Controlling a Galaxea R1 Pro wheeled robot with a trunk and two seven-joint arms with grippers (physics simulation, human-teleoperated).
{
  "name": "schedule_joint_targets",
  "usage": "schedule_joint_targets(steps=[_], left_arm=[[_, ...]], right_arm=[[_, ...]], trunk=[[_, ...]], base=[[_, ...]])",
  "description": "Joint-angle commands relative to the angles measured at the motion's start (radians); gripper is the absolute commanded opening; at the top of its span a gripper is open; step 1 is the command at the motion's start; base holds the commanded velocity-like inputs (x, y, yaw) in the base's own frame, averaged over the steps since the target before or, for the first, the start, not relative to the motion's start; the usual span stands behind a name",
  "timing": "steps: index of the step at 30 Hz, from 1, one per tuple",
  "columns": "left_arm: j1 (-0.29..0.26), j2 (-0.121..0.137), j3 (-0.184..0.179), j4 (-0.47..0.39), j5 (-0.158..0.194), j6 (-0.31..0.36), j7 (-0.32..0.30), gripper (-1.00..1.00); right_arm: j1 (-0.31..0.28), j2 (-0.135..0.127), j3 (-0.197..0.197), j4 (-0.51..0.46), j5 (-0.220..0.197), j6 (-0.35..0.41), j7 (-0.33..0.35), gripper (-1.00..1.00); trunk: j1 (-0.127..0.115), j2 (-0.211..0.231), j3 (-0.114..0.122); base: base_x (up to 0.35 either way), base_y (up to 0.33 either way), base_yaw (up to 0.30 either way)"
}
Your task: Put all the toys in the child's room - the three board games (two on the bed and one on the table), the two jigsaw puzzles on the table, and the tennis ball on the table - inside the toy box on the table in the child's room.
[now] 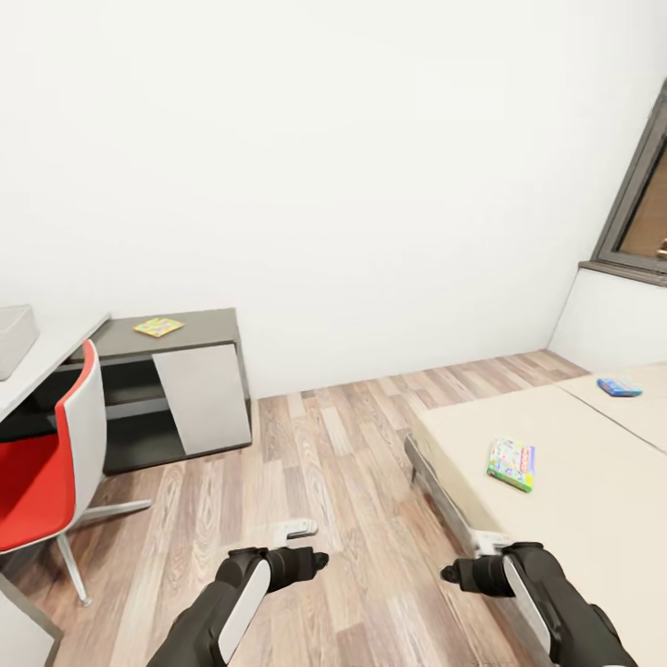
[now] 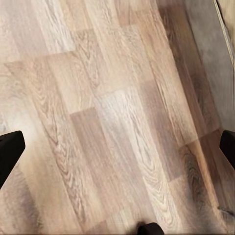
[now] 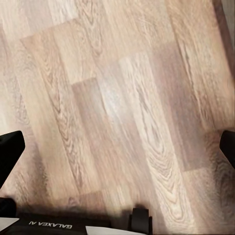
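Both arms low over wood plank floor (image 1: 324,463). Left gripper (image 2: 117,147) spread wide, holding nothing. Right gripper (image 3: 117,147) spread wide too, holding nothing. Pale green-white board game (image 1: 511,463) lies on bed (image 1: 574,519). Blue board game (image 1: 619,387) farther back on bed. Jigsaw puzzle (image 1: 158,326) on dark cabinet (image 1: 176,389). Grey toy box (image 1: 13,339) on table (image 1: 46,357), behind red chair (image 1: 46,472).

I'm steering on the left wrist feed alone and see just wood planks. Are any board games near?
Observer: Yes, a pale green-white board game lies on the bed, ahead to the right.
Operator: Any other there?
Observer: A blue board game lies farther back on the bed.
Operator: And the toy box?
Observer: The toy box sits on the table, at the far left.
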Motion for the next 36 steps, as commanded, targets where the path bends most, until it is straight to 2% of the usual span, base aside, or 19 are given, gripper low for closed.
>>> schedule_joint_targets(steps=[1, 36], left_arm=[[0.000, 0.001, 0.000, -0.001, 0.008, 0.004, 0.007, 1.00], [0.001, 0.005, 0.003, 0.000, 0.012, 0.005, -0.006, 1.00]], right_arm=[[-0.001, -0.001, -0.002, -0.001, -0.007, 0.005, -0.001, 1.00], [-0.001, -0.009, -0.014, -0.001, -0.007, 0.007, -0.001, 1.00]], trunk=[[0.000, -0.001, -0.002], [0.000, -0.001, -0.025]], base=[[0.000, 0.000, -0.271], [0.000, 0.000, -0.271]])
